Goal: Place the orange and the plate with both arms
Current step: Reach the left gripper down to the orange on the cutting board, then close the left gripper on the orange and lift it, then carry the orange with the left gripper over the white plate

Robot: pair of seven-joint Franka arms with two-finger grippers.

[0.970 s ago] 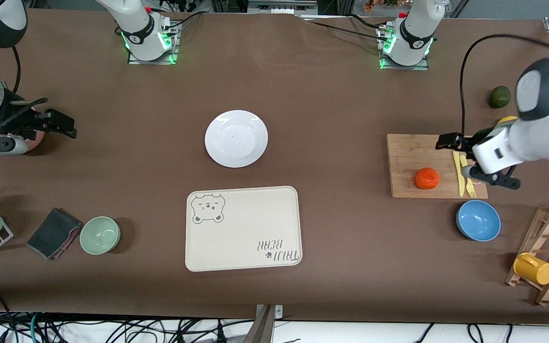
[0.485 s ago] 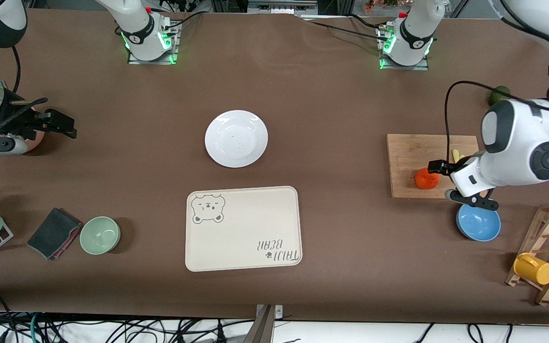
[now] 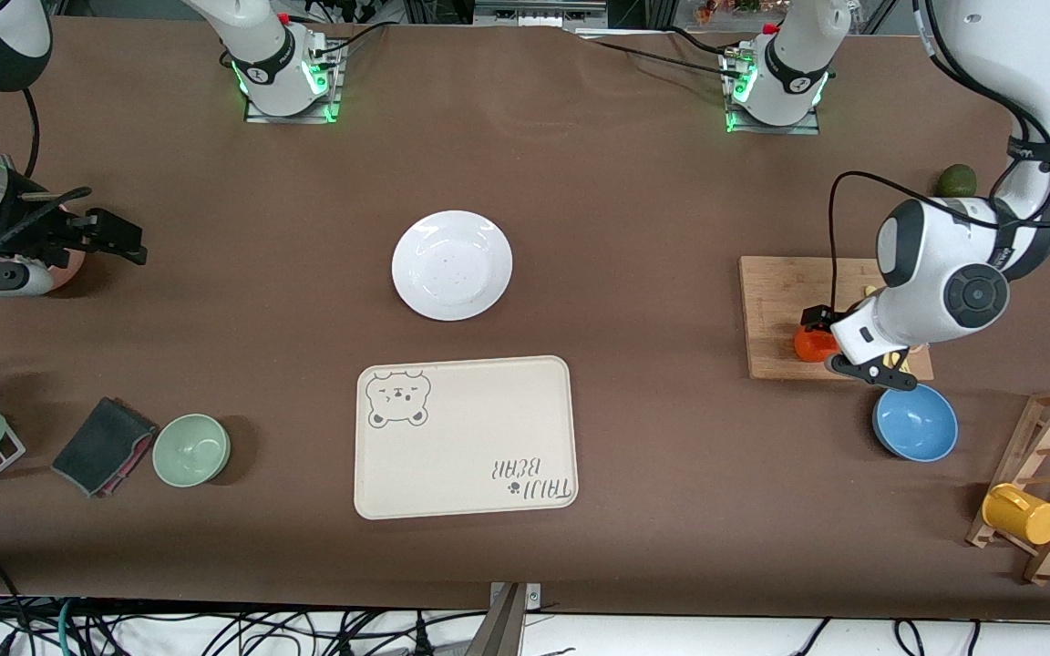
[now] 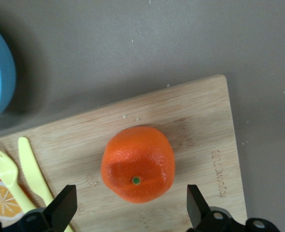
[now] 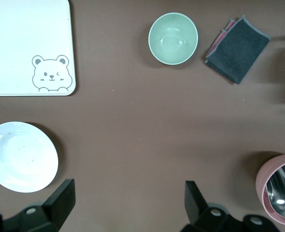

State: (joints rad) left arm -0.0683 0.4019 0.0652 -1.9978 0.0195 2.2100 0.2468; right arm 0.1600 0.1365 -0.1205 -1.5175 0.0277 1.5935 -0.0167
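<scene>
Orange [image 3: 813, 343]: on cutting board [image 3: 780, 310], left arm's end of desk [image 3: 634, 200]. Left hand [image 4: 133, 212] over it, fingers apart. Plate [image 3: 452, 265]: mid-desk, farther than tray [image 3: 465, 437]. Right hand [image 5: 128, 210] waits, fingers apart.

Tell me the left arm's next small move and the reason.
Probably lower straight down. The left pincer hangs open over the orange on the cutting board, its fingers astride the fruit but not touching it.
</scene>
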